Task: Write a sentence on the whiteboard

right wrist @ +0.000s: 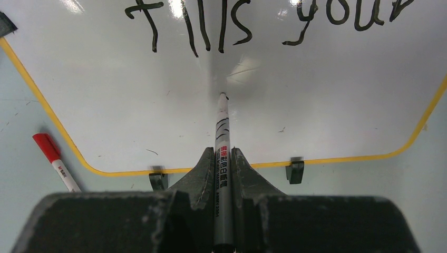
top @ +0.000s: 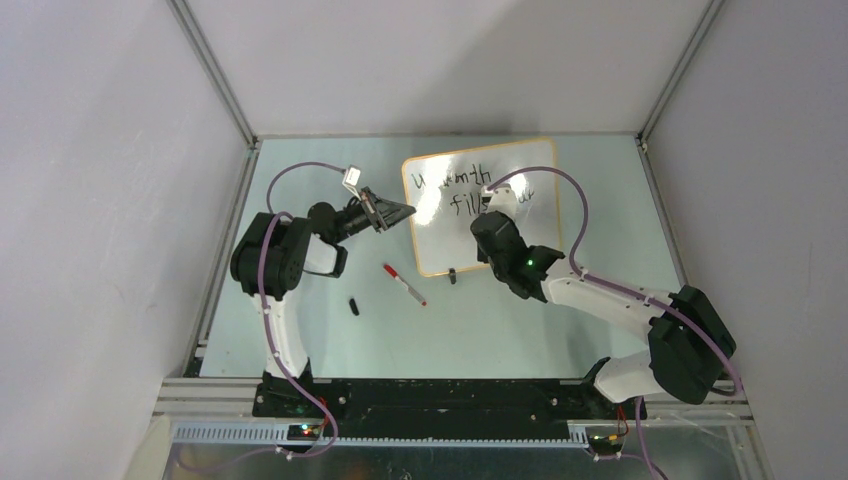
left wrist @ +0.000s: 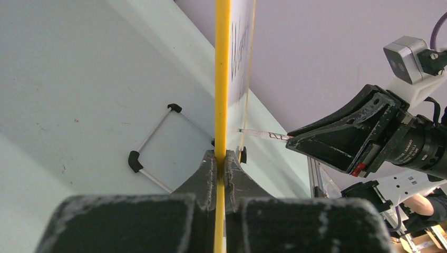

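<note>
Top external: whiteboard (top: 440, 245) lies just ahead of left claw (top: 400, 212); left wrist: that claw clamped on its yellow frame edge; right wrist: right claw (right wrist: 223, 155) clamped on a black marker (right wrist: 222, 121), tip touching the board just ahead, below the sentence (right wrist: 222, 31).

From above, glare and the right arm (top: 515, 255) blot out much of the sentence (top: 465, 205) ("fill" alone reads whole), while the right wrist view cuts the whiteboard (right wrist: 316, 105) off at its far edge and hides the near end of the red-capped marker (right wrist: 50, 153) behind the right gripper (right wrist: 223, 155).
</note>
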You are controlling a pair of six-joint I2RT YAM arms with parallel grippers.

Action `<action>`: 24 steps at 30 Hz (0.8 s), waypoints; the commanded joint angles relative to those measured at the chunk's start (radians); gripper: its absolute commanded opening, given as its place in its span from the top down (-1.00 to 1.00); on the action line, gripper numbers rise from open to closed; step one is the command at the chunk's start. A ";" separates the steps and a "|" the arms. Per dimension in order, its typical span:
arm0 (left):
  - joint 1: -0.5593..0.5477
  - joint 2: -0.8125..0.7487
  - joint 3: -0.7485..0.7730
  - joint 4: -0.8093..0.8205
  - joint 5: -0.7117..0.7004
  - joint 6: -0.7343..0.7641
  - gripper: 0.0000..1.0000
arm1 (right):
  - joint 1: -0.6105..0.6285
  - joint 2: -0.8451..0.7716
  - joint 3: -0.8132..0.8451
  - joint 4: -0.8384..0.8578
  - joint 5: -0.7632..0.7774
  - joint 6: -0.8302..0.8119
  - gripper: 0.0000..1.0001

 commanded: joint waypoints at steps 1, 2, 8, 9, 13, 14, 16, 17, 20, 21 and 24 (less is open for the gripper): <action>-0.008 -0.033 -0.017 0.040 0.009 0.003 1.00 | -0.006 0.013 0.038 0.024 -0.011 0.005 1.00; -0.007 -0.034 -0.017 0.040 0.009 0.004 1.00 | -0.006 0.014 0.038 0.024 -0.015 0.003 1.00; -0.007 -0.033 -0.016 0.040 0.009 0.004 1.00 | -0.004 0.022 0.048 0.009 -0.026 -0.003 1.00; -0.008 -0.033 -0.016 0.040 0.010 0.004 1.00 | -0.003 0.021 0.048 0.007 -0.025 -0.003 1.00; -0.007 -0.034 -0.017 0.040 0.010 0.004 1.00 | 0.001 0.017 0.048 0.001 -0.024 -0.008 1.00; -0.008 -0.034 -0.016 0.039 0.010 0.004 1.00 | 0.002 0.018 0.048 -0.001 -0.024 -0.010 1.00; -0.007 -0.034 -0.015 0.040 0.010 0.004 1.00 | 0.005 0.018 0.048 -0.004 -0.024 -0.012 1.00; -0.007 -0.034 -0.014 0.040 0.011 0.004 1.00 | 0.005 0.018 0.048 -0.006 -0.026 -0.013 1.00; -0.007 -0.034 -0.012 0.040 0.011 0.003 1.00 | 0.004 0.017 0.048 -0.013 -0.029 -0.012 1.00; -0.008 -0.034 -0.011 0.041 0.011 0.002 1.00 | 0.004 0.017 0.048 -0.015 -0.034 -0.012 1.00; -0.008 -0.034 -0.009 0.040 0.011 0.003 1.00 | 0.004 0.020 0.048 -0.017 -0.039 -0.013 1.00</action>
